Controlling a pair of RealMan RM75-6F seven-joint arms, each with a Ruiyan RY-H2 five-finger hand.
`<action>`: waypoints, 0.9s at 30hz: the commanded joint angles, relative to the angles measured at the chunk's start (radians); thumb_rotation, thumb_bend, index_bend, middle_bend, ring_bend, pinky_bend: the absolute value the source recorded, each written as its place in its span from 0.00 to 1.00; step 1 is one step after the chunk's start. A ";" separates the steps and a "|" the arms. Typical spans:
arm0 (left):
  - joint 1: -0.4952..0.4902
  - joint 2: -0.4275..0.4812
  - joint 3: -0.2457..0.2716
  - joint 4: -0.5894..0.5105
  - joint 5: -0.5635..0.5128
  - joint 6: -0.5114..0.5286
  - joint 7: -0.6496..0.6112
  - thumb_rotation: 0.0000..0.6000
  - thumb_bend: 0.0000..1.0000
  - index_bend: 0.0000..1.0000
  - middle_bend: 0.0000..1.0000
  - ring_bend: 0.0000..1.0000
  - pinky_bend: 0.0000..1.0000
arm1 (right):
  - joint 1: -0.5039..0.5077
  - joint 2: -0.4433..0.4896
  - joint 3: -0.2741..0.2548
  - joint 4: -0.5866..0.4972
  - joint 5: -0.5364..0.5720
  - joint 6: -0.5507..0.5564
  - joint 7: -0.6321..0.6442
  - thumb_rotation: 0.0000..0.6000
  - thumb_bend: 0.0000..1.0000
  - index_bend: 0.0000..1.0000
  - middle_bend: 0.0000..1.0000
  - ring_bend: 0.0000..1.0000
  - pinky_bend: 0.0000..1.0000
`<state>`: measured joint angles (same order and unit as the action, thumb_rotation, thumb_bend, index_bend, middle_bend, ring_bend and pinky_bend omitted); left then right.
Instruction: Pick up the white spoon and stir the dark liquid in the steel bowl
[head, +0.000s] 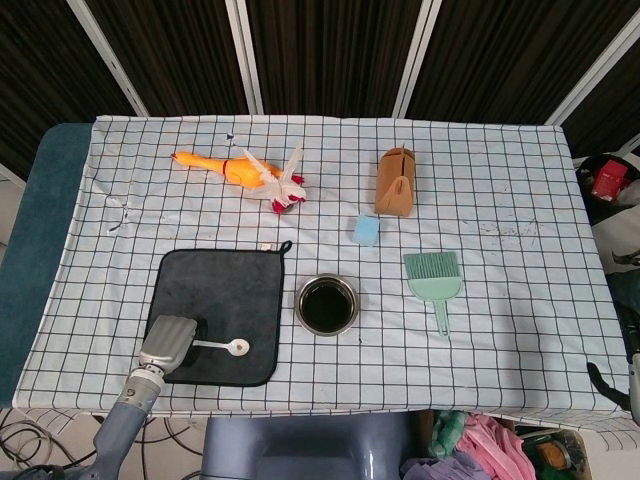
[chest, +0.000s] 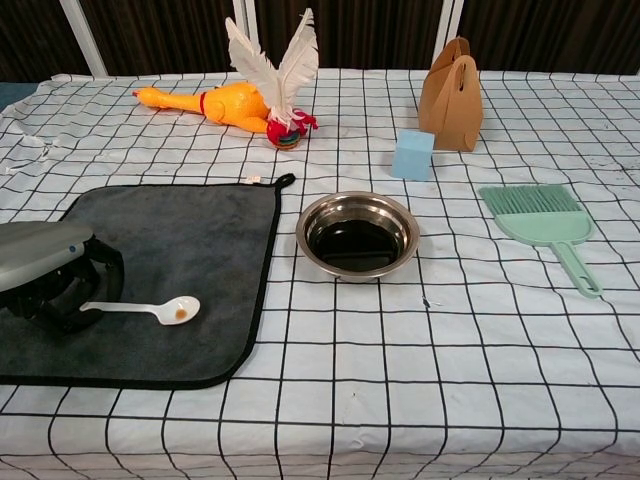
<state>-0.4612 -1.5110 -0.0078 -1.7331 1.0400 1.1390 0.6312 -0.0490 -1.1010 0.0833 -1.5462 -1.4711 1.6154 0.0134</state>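
The white spoon (chest: 150, 310) lies on the dark grey mat (chest: 190, 230), bowl end to the right, also seen as the white spoon (head: 225, 346) in the head view. My left hand (chest: 45, 275) sits at the mat's left end with its dark fingers curled around the tip of the spoon's handle; from above, the left hand (head: 167, 342) covers that tip. The steel bowl (chest: 357, 236) with dark liquid stands just right of the mat, as does the steel bowl (head: 327, 305) in the head view. Only a dark sliver of my right hand (head: 600, 380) shows off the table's right edge.
A rubber chicken with white feathers (chest: 240, 100) lies at the back left. A brown paper bag (chest: 450, 95) and a blue block (chest: 412, 153) stand behind the bowl. A green hand brush (chest: 545, 225) lies to its right.
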 joint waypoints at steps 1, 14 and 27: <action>0.000 0.000 0.000 0.002 0.001 0.003 -0.001 1.00 0.42 0.51 0.76 0.79 0.77 | 0.000 0.000 0.000 0.000 0.001 -0.001 0.000 1.00 0.22 0.00 0.11 0.22 0.29; 0.001 -0.001 0.000 0.009 0.003 0.015 -0.006 1.00 0.44 0.53 0.76 0.79 0.77 | -0.001 -0.001 0.002 -0.001 0.001 -0.004 -0.003 1.00 0.22 0.00 0.11 0.22 0.29; 0.009 -0.010 -0.008 0.030 0.026 0.040 -0.035 1.00 0.46 0.56 0.78 0.81 0.78 | -0.002 0.001 0.004 -0.003 0.001 -0.003 -0.001 1.00 0.22 0.00 0.11 0.22 0.29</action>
<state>-0.4529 -1.5216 -0.0153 -1.7037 1.0655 1.1781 0.5984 -0.0513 -1.0998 0.0877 -1.5495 -1.4698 1.6128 0.0122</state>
